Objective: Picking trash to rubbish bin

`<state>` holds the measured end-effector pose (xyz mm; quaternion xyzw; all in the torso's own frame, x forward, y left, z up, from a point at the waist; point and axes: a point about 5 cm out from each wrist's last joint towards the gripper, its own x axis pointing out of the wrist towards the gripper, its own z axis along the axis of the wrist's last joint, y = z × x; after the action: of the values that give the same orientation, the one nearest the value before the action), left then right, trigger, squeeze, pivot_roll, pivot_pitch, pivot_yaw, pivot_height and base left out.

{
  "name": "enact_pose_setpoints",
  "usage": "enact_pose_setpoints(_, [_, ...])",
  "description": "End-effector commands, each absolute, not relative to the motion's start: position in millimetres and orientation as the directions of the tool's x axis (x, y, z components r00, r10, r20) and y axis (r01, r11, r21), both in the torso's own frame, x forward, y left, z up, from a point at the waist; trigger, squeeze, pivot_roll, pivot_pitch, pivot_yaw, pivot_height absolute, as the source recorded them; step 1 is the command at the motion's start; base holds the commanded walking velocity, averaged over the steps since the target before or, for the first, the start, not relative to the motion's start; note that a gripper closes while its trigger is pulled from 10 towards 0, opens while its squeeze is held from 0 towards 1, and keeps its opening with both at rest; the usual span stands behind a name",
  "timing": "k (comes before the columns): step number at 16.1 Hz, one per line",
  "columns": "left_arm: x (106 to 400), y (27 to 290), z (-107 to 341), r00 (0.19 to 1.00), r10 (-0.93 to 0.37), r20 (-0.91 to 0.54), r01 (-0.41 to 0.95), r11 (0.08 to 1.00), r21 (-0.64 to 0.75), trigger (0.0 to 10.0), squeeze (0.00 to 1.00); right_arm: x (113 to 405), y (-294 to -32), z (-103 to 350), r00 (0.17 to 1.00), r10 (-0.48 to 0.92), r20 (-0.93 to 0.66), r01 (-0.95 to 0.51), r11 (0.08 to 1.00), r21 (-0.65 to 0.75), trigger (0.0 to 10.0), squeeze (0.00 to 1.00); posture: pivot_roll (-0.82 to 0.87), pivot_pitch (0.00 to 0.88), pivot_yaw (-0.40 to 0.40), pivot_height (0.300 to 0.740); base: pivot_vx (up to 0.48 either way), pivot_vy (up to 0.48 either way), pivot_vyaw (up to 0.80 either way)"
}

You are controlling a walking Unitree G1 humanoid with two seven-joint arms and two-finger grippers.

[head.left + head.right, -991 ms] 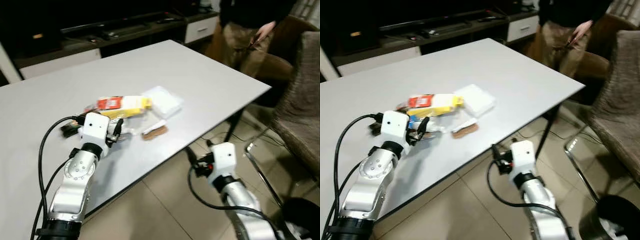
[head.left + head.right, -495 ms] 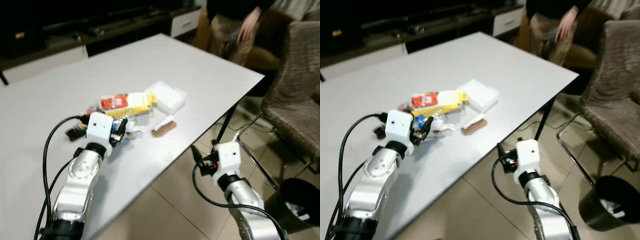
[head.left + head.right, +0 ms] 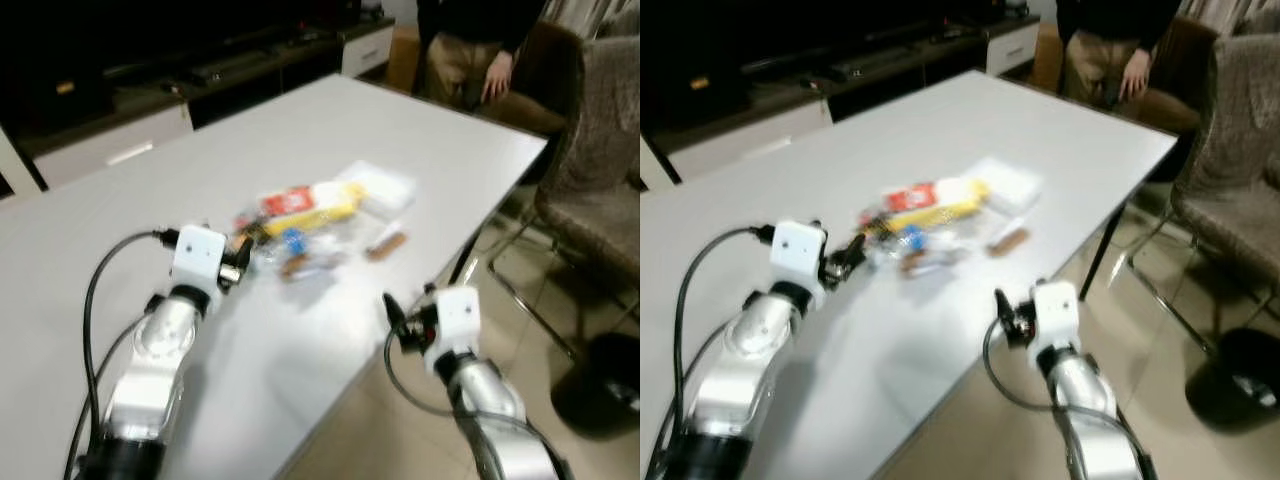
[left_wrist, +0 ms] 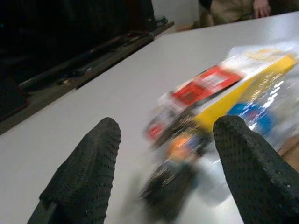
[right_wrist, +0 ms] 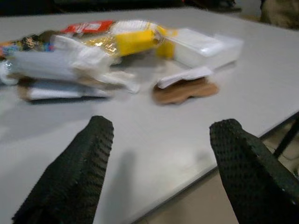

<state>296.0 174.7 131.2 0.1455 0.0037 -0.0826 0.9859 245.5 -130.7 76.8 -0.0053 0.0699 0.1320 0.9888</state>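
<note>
Step in hand looks like approach/pre-grasp — nothing picked yet. The trash pile (image 3: 320, 215) lies in a loose heap on the white table (image 3: 120, 230), near the table edge that faces the robot, toward the corner by the chair (image 3: 600, 190): a yellow-and-red packet (image 3: 305, 203), a clear plastic box (image 3: 385, 188), a brown wrapper (image 3: 385, 243) nearest the edge. Left gripper (image 3: 240, 262) is over the tabletop, arm reaching forward, fingers spread and empty, tips just beside the near end of the pile. Right gripper (image 3: 392, 315) hovers at the table edge, just above tabletop level, fingers also apart, aimed at the brown wrapper. Next move, I'd judge: close the left on the nearest dark wrapper (image 4: 163, 184), then carry it to the black rubbish bin (image 3: 598, 385) on the floor to the right, in front of the chair — well apart from the pile, so a turn or step is likely needed. A person (image 3: 470, 40) stands beyond the far corner.
</note>
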Motion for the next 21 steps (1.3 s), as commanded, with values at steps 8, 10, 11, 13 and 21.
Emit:
enact_pose_setpoints(8, [295.7,169.2,127.9,0.983,-0.177,-0.042,0.182,0.951,0.249,10.0,0.0,249.1,-129.4,82.4,0.955,0.273,-0.119,-0.277,0.961,-0.012,10.0,0.0,-0.08,0.0,-0.006,0.74,0.0,-0.166,0.0])
enact_pose_setpoints(10, [293.5,166.5,125.8,0.982,-0.185,-0.04,0.189,0.952,0.242,10.0,0.0,249.2,-129.0,82.0,0.951,0.283,-0.124,-0.286,0.958,-0.007,10.0,0.0,-0.08,0.0,-0.014,0.74,0.0,0.0,0.0])
enact_pose_setpoints(11, [292.2,165.6,125.0,0.982,-0.186,-0.037,0.189,0.954,0.231,10.0,0.0,249.5,-128.7,81.7,0.949,0.288,-0.128,-0.291,0.957,-0.004,10.0,0.0,-0.08,0.0,-0.017,0.74,0.0,0.0,0.0])
enact_pose_setpoints(13, [290.7,163.5,124.6,0.982,-0.189,-0.03,0.191,0.959,0.208,10.0,0.0,251.0,-129.9,82.4,0.949,0.289,-0.128,-0.293,0.956,-0.006,10.0,0.0,-0.08,0.0,-0.02,0.74,0.0,0.0,-0.28])
enact_pose_setpoints(21, [291.3,158.4,124.6,0.979,-0.201,-0.024,0.202,0.958,0.204,10.0,0.0,250.9,-128.5,81.6,0.939,0.315,-0.135,-0.321,0.947,-0.023,10.0,0.0,-0.09,0.0,-0.027,0.74,0.0,0.0,-0.35])
